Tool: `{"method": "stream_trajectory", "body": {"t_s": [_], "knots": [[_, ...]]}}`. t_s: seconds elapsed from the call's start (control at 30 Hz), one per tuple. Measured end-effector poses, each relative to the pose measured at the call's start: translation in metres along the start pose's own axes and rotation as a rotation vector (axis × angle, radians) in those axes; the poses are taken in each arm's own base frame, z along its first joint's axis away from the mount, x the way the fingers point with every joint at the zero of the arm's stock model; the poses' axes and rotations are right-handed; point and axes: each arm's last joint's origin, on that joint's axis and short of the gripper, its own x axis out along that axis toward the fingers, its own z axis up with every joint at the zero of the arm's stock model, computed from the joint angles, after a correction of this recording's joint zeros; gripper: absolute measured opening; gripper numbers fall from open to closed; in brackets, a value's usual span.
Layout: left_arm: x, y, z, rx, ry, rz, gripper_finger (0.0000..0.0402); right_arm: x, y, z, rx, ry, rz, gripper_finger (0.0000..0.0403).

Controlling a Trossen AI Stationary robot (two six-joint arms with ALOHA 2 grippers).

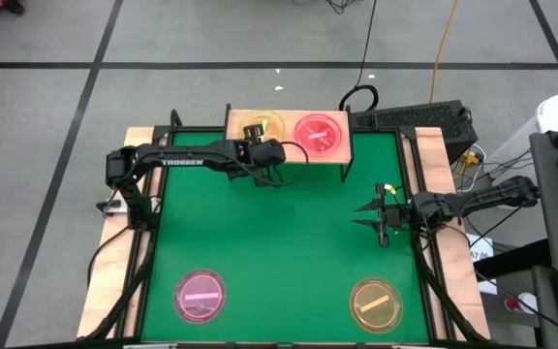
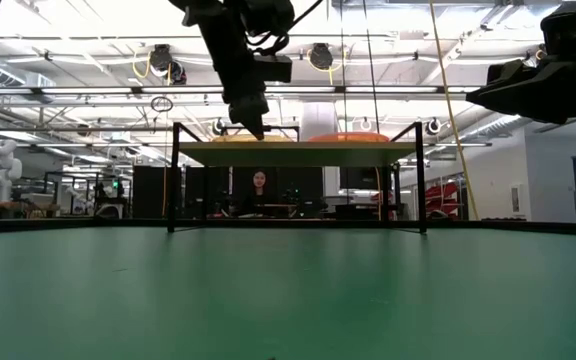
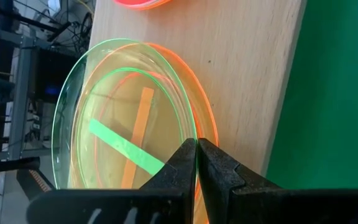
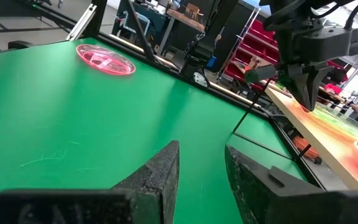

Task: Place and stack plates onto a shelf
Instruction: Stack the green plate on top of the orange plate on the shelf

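The light-wood shelf (image 1: pixel 342 145) stands at the table's far edge. On its left half a green plate (image 3: pixel 104 106) lies on an amber plate (image 3: pixel 207 118), shifted a little off it. A pink plate (image 1: pixel 320 134) lies on the shelf's right half. My left gripper (image 1: pixel 264 152) is over the shelf's near edge, shut on the green plate's rim. My right gripper (image 1: pixel 373 217) hovers open and empty above the table's right side. A pink plate (image 1: pixel 201 296) and an amber plate (image 1: pixel 376 303) lie flat on the table near its front edge. My left gripper pinches the green plate's rim (image 3: pixel 190 127) on its near side between its two fingertips (image 3: pixel 179 165). The fingers come from above, pointing down (image 2: pixel 253 122). The plate rests on the amber plate on the shelf; I cannot tell whether the held side is raised.
The shelf's thin black legs (image 2: pixel 175 180) stand on the green mat, with open room under the board. Wooden strips (image 1: pixel 114 262) run along the table's left and right sides. A person (image 2: pixel 259 190) sits far behind the table.
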Motion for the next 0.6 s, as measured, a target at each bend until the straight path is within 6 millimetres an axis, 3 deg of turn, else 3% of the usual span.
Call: {"method": "stream_trajectory", "body": {"t_s": [0.13, 0.4, 0.6], "knots": [[-0.003, 0.002, 0.0, -0.006, -0.006, 0.001, 0.0034, 0.0, 0.0, 0.0, 0.0, 0.0, 0.0, 0.0112], [-0.011, 0.005, -0.001, 0.002, -0.022, 0.004, 0.0123, 0.0, 0.0, 0.0, 0.0, 0.0, 0.0, 0.0112], [-0.018, 0.003, -0.001, 0.02, -0.024, 0.001, 0.0133, 0.0, 0.0, 0.0, 0.0, 0.0, 0.0, 0.0112]]}}
